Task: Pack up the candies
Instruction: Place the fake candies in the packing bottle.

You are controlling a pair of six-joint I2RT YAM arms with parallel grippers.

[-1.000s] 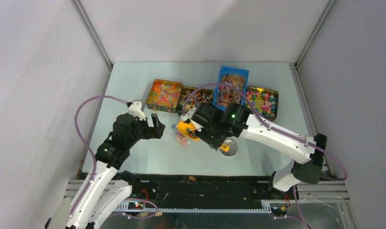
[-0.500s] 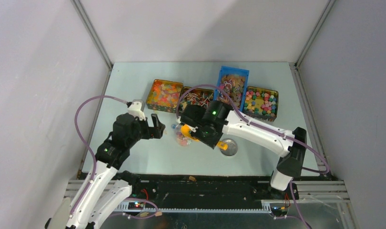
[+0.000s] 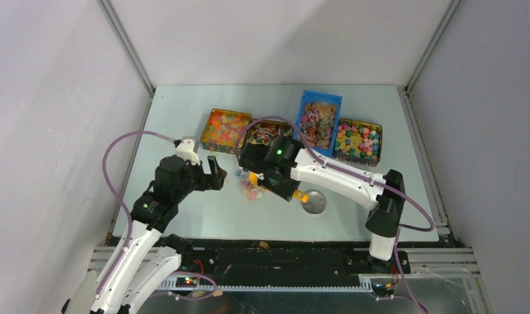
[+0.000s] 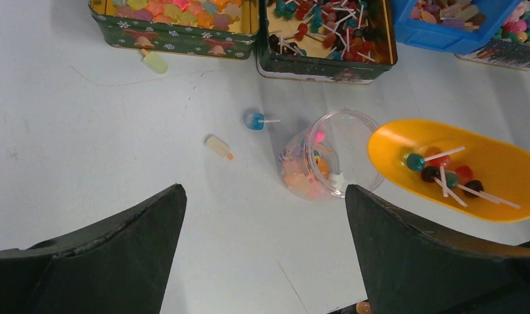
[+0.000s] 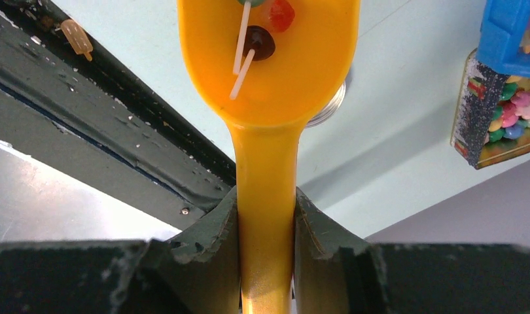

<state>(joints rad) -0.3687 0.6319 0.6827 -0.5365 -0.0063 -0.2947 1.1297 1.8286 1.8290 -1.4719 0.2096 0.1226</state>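
My right arm is covering most of the orange scoop point(image 4: 475, 173) from above, and the wrist view is cutting off its bowl tip. My right hand point(image 5: 265, 216) is clamping the scoop's handle. The candies point(image 4: 445, 171), lollipops, are lying in the bowl near the tabletop's middle, sticks pointing toward the handle, beside the clear jar point(image 4: 328, 163). My left hand point(image 4: 265, 226) is hanging fully spread, holding nothing.

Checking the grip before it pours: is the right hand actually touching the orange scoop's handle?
Touching. The right wrist view shows the right hand closed on the handle of the orange scoop, pressed against both sides with no gap.
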